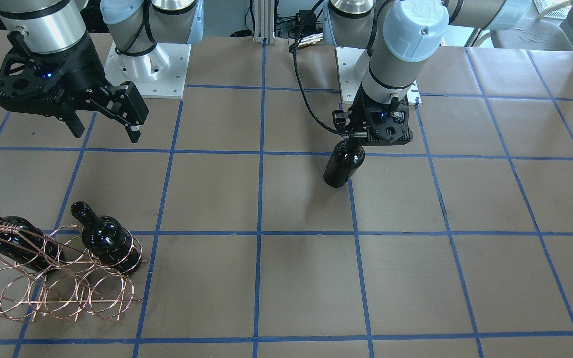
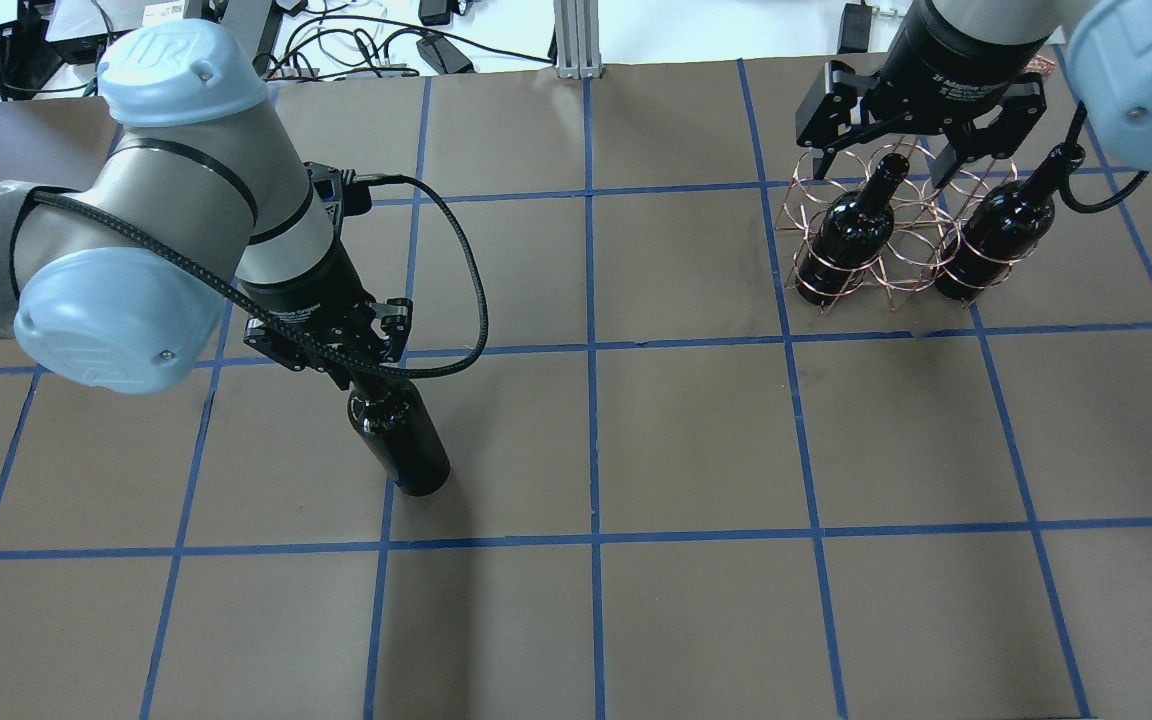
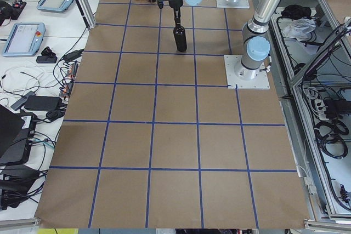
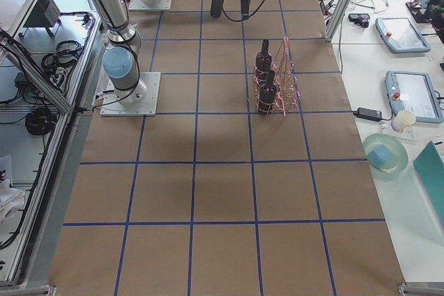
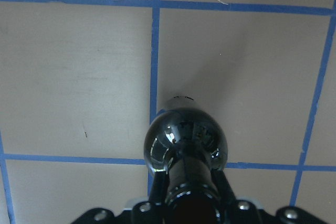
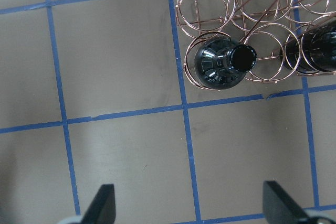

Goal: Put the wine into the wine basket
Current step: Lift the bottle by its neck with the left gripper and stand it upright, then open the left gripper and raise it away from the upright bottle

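Front-facing view: the left tool (image 1: 355, 142) is pinching the neck of the wine (image 1: 343, 169) near the middle of the counter (image 1: 465, 278). The right tool (image 1: 105, 128) is hanging spread and empty. The wine basket (image 1: 57, 293) is already carrying 2 seated bottles (image 1: 107, 241), so 1 placement is judged outstanding.

Overhead view: the wine is sitting on the robot's left half, well apart from the basket at far right. The right tool is hovering over that basket.

Side views: the wine's long axis is running close to vertical, neck up, base down. Whether the base is touching the counter cannot be told.

Left wrist view: the neck is rising toward the camera between the jaws.

Right wrist view: free hoops are showing beside the seated bottles. The carry across and the lowering in are judged not yet done.
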Available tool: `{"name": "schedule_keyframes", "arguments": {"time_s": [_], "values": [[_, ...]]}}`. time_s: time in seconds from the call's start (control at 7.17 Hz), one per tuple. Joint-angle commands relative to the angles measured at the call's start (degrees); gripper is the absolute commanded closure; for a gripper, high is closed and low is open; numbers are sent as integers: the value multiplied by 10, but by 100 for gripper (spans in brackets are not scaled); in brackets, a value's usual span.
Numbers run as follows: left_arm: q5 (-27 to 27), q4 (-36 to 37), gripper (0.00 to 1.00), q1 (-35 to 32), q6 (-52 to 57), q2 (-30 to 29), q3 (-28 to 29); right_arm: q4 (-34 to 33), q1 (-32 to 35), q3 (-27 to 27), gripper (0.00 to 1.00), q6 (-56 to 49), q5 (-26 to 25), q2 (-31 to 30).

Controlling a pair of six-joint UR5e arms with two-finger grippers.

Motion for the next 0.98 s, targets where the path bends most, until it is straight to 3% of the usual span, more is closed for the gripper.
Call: {"name": "schedule_keyframes", "arguments": {"time_s": [0.0, 0.28, 0.56, 0.7, 0.84], "values": [[-2, -13, 0, 0, -4, 5, 6, -5, 0, 0, 0, 1, -4, 2], [1, -54, 0, 0, -6, 9, 28, -4, -1, 0, 0, 2, 1, 2], [4, -107, 0, 12, -1, 10, 117, -9, 9, -7, 0, 9, 6, -3], [7, -132, 0, 33, 4, 6, 158, -14, 22, -10, 0, 22, 36, 1], [10, -116, 0, 66, 77, 2, 177, -26, 49, -11, 0, 75, 64, 4]]}}
